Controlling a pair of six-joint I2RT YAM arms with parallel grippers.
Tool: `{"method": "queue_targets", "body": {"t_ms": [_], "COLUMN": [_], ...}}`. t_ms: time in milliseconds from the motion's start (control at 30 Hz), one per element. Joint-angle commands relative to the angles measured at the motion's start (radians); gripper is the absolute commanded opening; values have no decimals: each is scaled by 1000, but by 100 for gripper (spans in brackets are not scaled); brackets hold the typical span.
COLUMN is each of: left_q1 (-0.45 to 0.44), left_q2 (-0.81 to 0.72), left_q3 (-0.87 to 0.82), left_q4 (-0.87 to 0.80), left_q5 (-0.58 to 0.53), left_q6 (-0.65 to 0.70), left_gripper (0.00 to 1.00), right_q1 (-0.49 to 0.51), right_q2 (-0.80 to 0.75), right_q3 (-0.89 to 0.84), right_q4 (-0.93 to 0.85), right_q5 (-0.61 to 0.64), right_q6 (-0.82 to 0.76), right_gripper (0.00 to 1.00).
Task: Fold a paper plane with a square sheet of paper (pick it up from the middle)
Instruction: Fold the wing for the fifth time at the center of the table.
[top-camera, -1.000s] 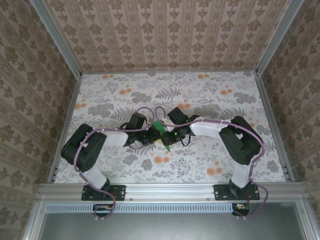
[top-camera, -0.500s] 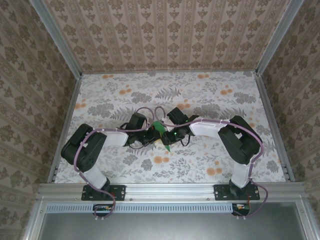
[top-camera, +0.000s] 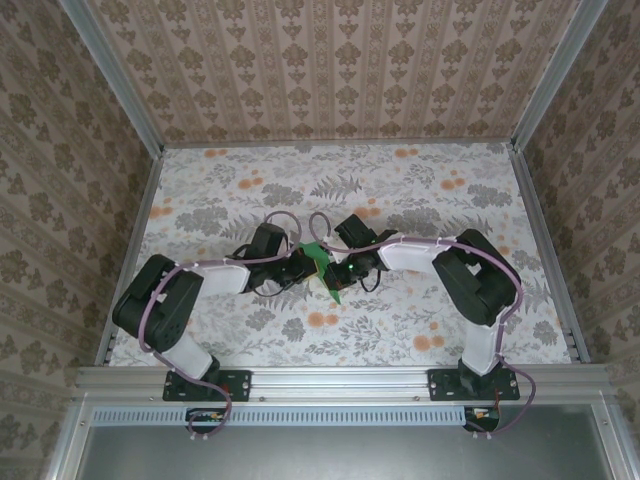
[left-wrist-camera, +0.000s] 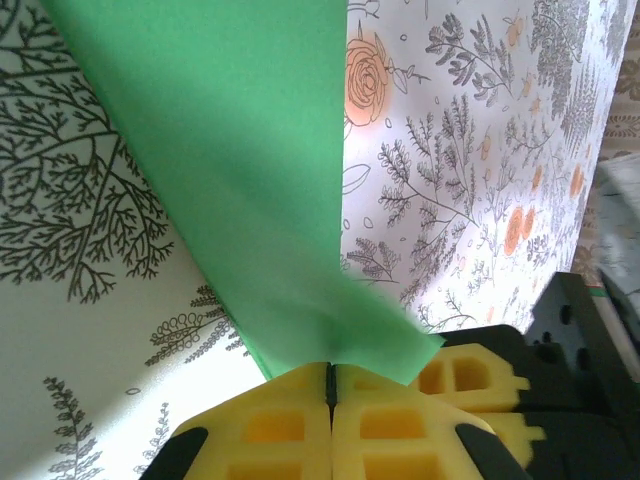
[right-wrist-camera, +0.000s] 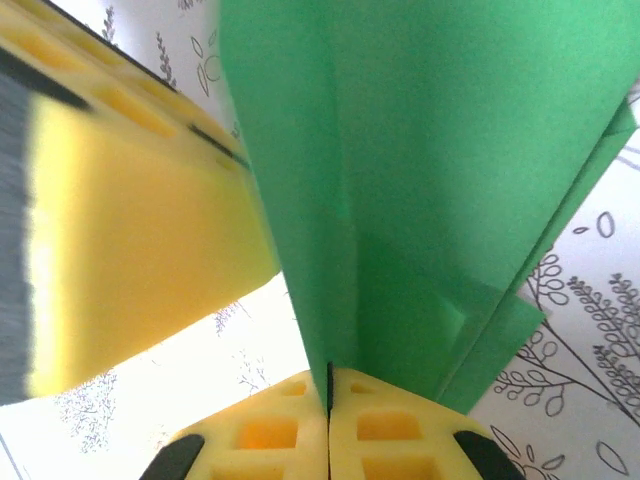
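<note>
The sheet of paper (top-camera: 322, 262) is bright green and folded into a narrow, creased, pointed shape. It is held just above the middle of the floral table between both grippers. My left gripper (top-camera: 305, 265) comes in from the left, its yellow jaws (left-wrist-camera: 330, 368) shut on one edge of the green paper (left-wrist-camera: 230, 150). From the right, my right gripper (top-camera: 343, 270) is shut (right-wrist-camera: 328, 385) on a crease of the folded paper (right-wrist-camera: 430, 150), whose layers fan out above its jaws. The left gripper's yellow pad (right-wrist-camera: 140, 240) stands close on the left in the right wrist view.
The floral tablecloth (top-camera: 420, 200) is bounded by patterned walls and aluminium rails at the left (top-camera: 135, 240), right (top-camera: 545, 240) and near edge (top-camera: 330, 378). Purple cables loop over both arms near the paper (top-camera: 300, 222).
The right gripper has closed on the paper. The left arm has shifted a little to the left and away, and the paper's upper part has moved with it.
</note>
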Motion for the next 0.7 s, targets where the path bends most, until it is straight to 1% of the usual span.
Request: {"method": "queue_targets", "body": {"t_ms": [0, 133, 367, 467, 567, 667], "left_q1": [4, 4, 3, 0, -3, -6], "left_q2": [-11, 9, 20, 23, 36, 50], "left_q3": [-9, -2, -4, -7, 1, 15], "left_q4": [13, 25, 41, 45, 51, 57], "left_q5": [18, 30, 40, 40, 44, 49], "left_q6": [27, 28, 28, 29, 29, 32], "left_gripper": [6, 6, 7, 7, 7, 7], "right_q1": [-12, -29, -61, -70, -77, -78], "right_q2": [30, 39, 21, 7, 2, 8], "right_q3": [15, 12, 0, -5, -6, -6], "right_q4": [-5, 10, 47, 58, 56, 44], "right_q5": [-67, -96, -189, -207, -209, -200], "right_q6": [3, 24, 54, 66, 68, 62], "right_gripper": [8, 8, 8, 9, 11, 16]}}
